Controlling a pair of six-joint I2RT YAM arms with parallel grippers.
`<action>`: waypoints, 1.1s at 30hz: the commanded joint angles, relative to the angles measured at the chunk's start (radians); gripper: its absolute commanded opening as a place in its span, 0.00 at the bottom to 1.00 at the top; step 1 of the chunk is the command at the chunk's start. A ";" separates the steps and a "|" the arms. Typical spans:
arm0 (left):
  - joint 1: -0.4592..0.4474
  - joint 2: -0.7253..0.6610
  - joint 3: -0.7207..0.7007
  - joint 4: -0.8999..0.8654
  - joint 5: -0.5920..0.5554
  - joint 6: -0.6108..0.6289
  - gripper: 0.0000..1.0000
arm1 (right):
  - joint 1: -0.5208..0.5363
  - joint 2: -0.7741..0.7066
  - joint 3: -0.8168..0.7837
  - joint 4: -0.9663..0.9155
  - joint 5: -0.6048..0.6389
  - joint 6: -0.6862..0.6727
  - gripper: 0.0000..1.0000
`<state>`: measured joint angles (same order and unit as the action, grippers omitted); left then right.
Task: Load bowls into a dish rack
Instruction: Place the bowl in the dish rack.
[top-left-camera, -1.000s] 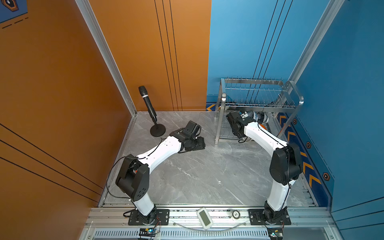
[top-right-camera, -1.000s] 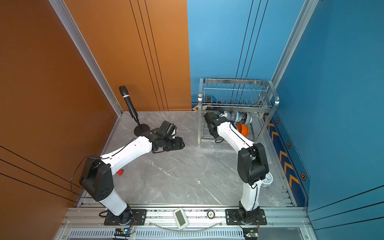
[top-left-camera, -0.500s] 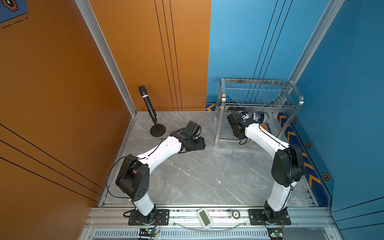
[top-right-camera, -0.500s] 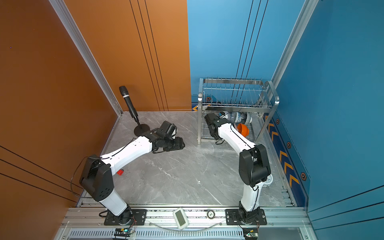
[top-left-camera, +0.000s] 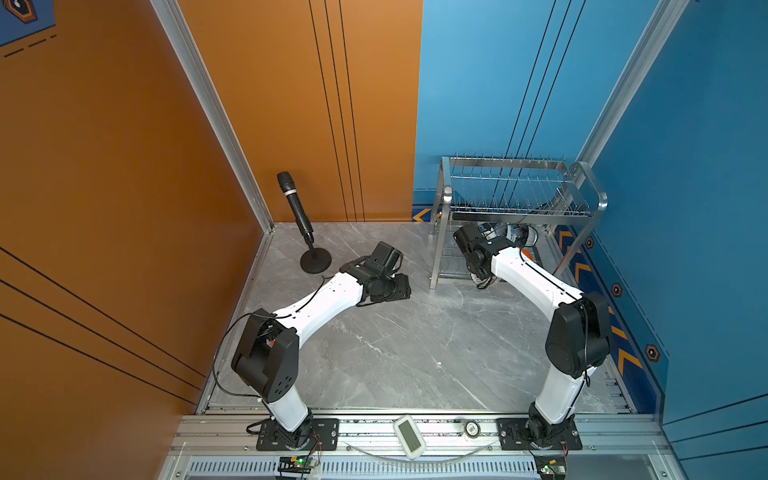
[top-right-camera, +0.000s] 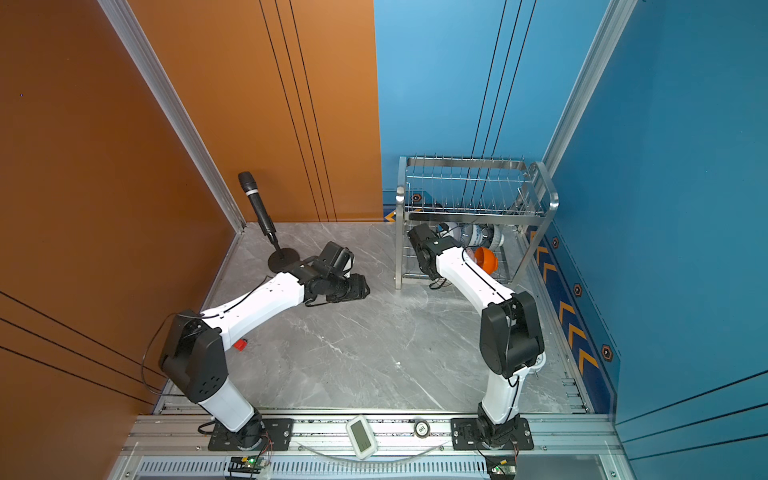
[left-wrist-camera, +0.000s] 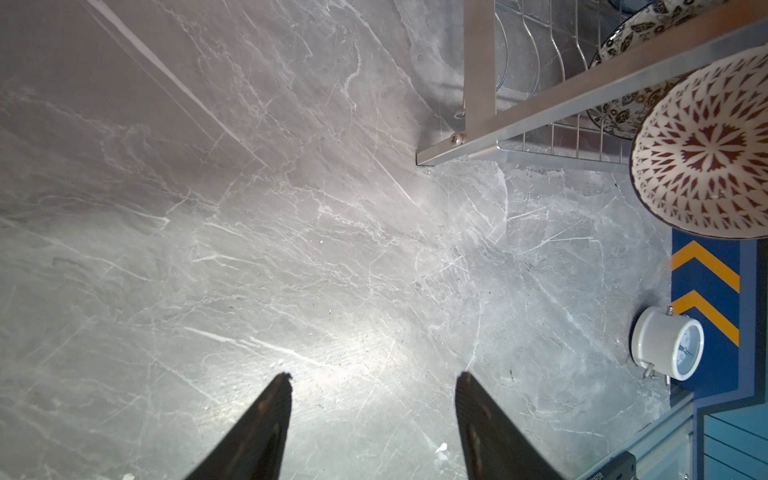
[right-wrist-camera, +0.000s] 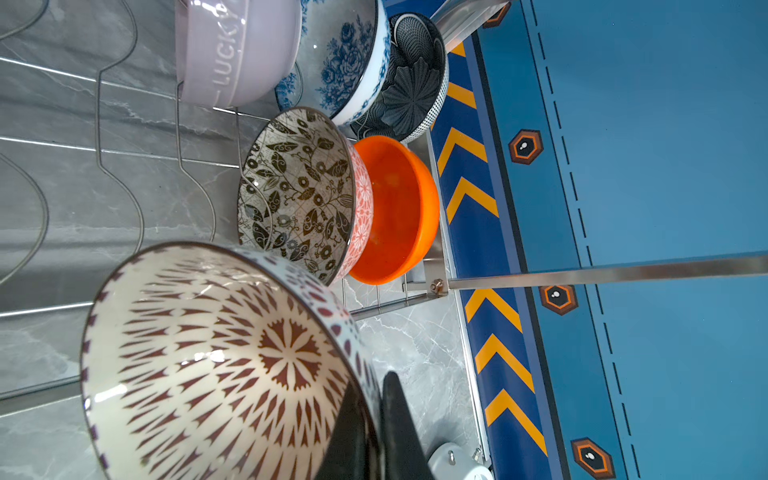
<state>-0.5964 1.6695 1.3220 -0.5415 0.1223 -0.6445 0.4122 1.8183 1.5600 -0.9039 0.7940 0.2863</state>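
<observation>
Nearly there, we judge: bowls (right-wrist-camera: 299, 195) line the dish rack (top-left-camera: 519, 215), centre right; right gripper (right-wrist-camera: 372, 390) clamps the last, maroon-patterned bowl (right-wrist-camera: 216, 357); left gripper (left-wrist-camera: 374, 375) gapes empty.

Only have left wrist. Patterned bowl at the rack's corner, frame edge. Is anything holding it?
Observer: Yes. In the right wrist view the right gripper is shut on the rim of that maroon-patterned bowl.
Operator: Anything behind the leaf one? Blocked for me.
Observer: An orange bowl sits right beside the leaf-patterned bowl on the lower tier.
Operator: Upper tier?
Observer: In both top views the dish rack shows no bowls on its upper tier, only bare prongs.
</observation>
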 joint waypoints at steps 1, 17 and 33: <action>-0.002 0.000 0.014 -0.012 -0.011 0.012 0.64 | -0.002 -0.011 0.007 0.039 -0.002 0.028 0.00; 0.016 0.002 0.016 -0.021 -0.003 0.020 0.64 | -0.018 0.061 0.043 0.098 -0.031 0.005 0.00; 0.028 0.004 0.019 -0.031 0.001 0.022 0.64 | -0.031 0.130 0.101 0.112 -0.013 -0.034 0.00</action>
<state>-0.5774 1.6695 1.3220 -0.5423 0.1226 -0.6437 0.3927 1.9366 1.6207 -0.8055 0.7551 0.2691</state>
